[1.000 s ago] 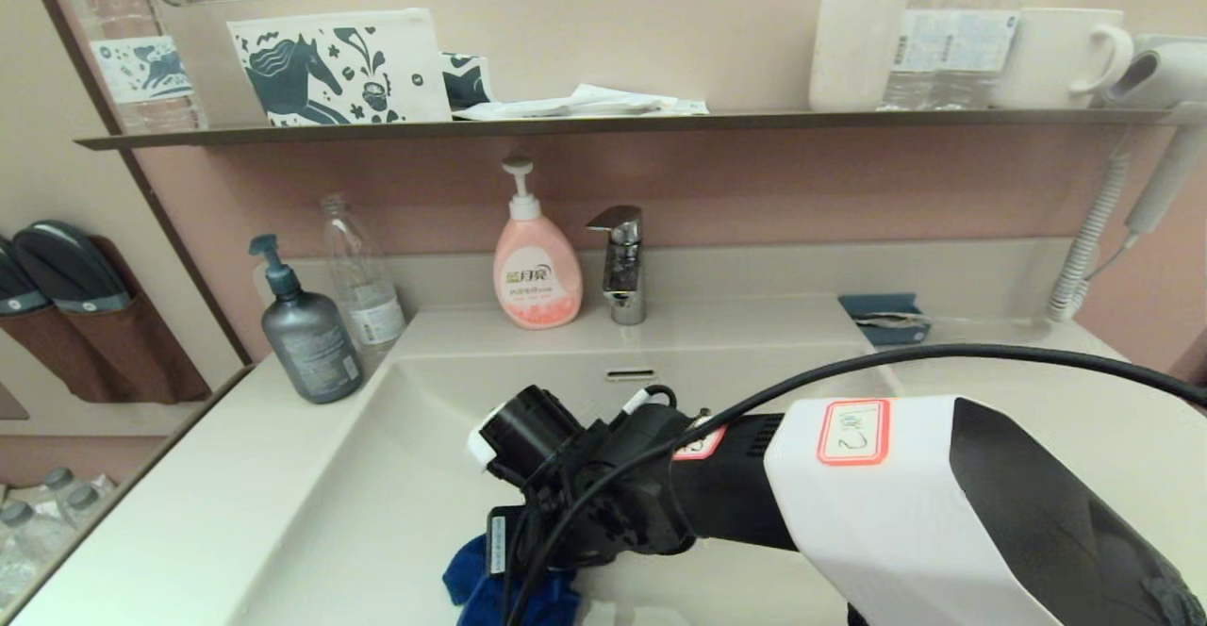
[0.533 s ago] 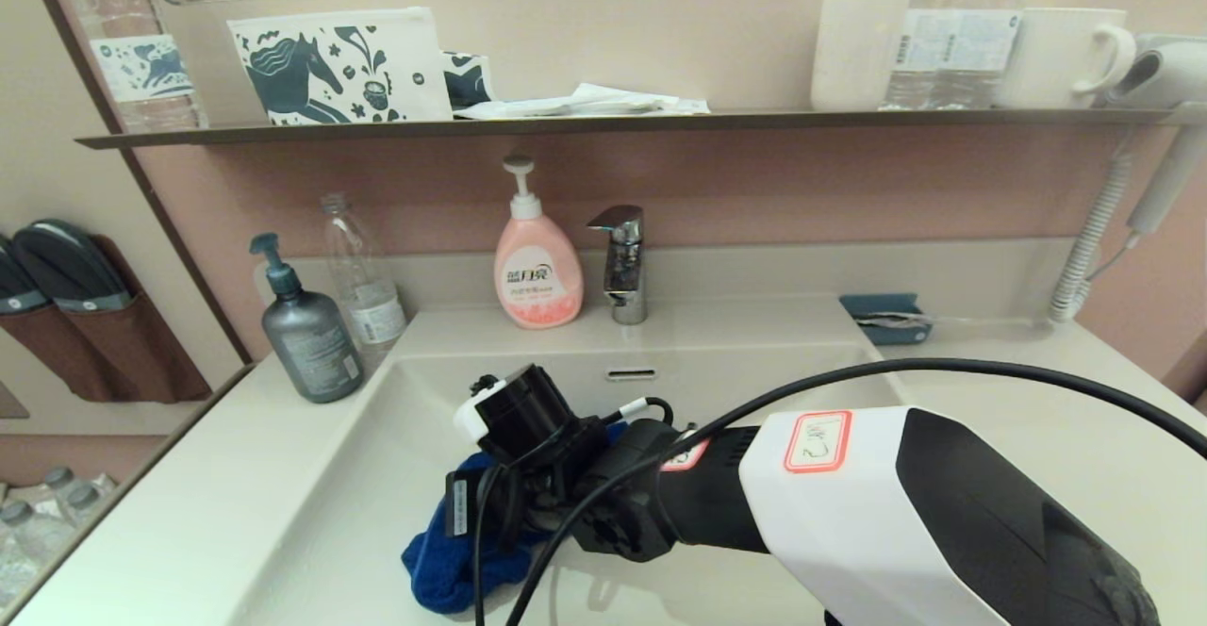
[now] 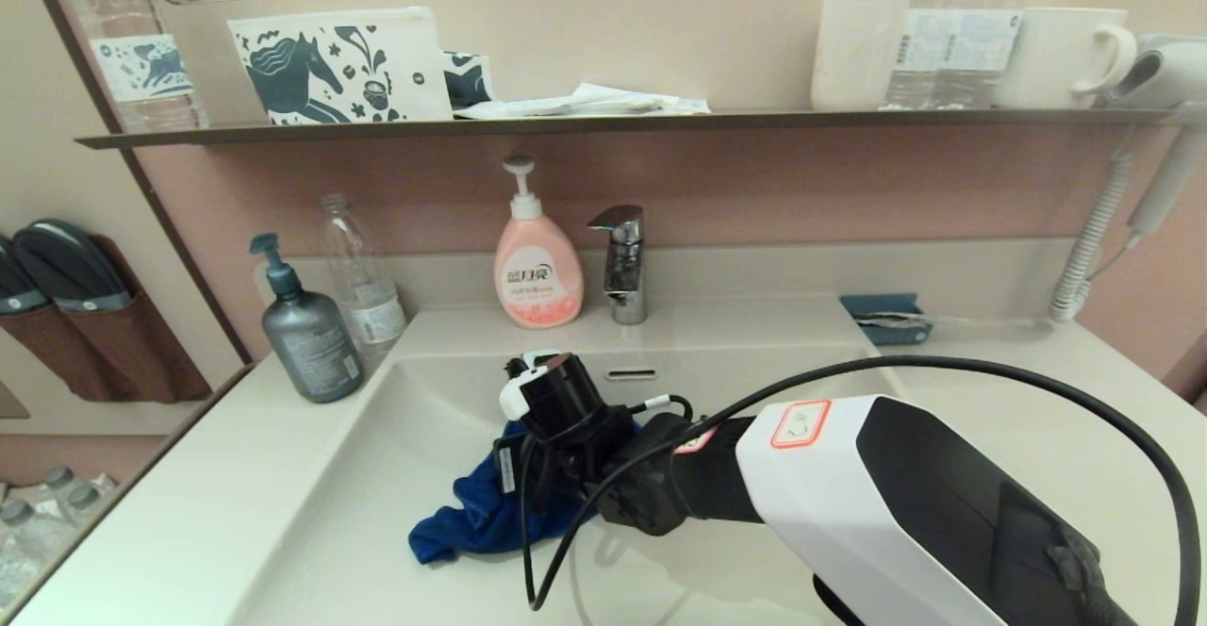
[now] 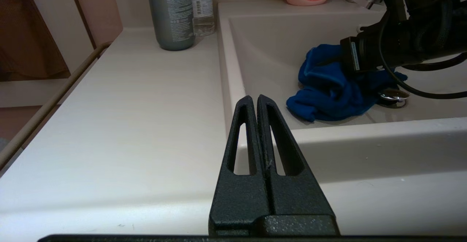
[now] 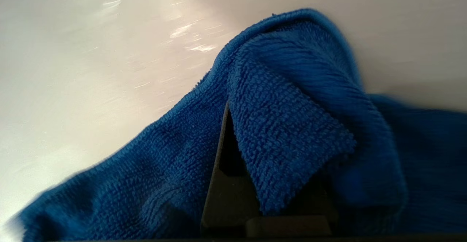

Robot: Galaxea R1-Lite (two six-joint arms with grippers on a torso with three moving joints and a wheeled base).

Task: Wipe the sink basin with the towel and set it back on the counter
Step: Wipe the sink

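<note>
Blue terry cloth fills the right wrist view: the towel (image 5: 292, 132) is draped over and pinched between the closed fingers of the right gripper (image 5: 233, 154), which keeps the cloth bunched so it can be dragged as a pad. Nearest the robot, the left gripper (image 4: 257, 105) hangs parked over the front of the worktop (image 4: 127, 107) with its fingers pressed together and nothing between them, clear of the working arm. Beyond the front rim, the towel lies on the floor of the sink basin (image 3: 377, 475), left of centre, one loose end trailing toward the left slope. The right arm reaches in from the right and bears down on it, so the cloth presses against the basin; this looks like mid-wipe, with the return to the worktop not yet begun. The chrome drain plug (image 4: 392, 97) sits just beside the towel's edge. Farther back stand the tap (image 3: 620, 263), a pink soap bottle (image 3: 536, 263) and a grey pump bottle (image 3: 306, 329), all out of the wiping path.
</note>
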